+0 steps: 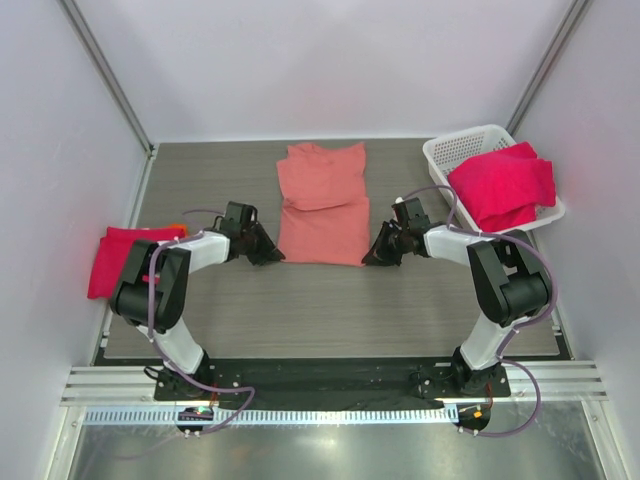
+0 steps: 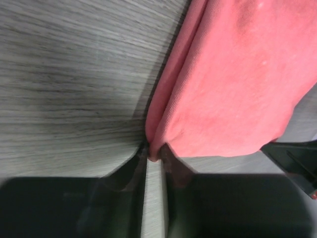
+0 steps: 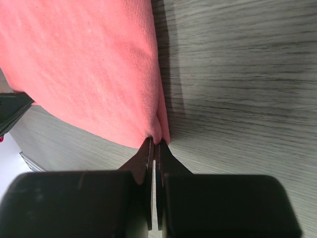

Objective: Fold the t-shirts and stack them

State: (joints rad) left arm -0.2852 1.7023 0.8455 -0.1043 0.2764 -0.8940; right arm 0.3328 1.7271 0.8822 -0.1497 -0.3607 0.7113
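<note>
The salmon-pink soft cloth t-shirt lies in the middle of the grey wood-grain table, a little toward 12 o'clock, with its lower part already doubled up over the upper part. My left gripper pinches the corner of the shirt at 7 o'clock, and only a thin edge of cloth is between the tips. My right gripper has its fingers pressed together on the corner at 5 o'clock.

I judge this shirt to be light, limp and not slippery. It will hang and sag between my two holds, so both corners should move together and low. The layers are thin, so a pinch can catch only the upper one; the lower corners are the good place to hold.

One crimson-red folded tee rests at 9 o'clock, and more crimson-red cloth fills the white plastic mesh basket at 2 o'clock.
</note>
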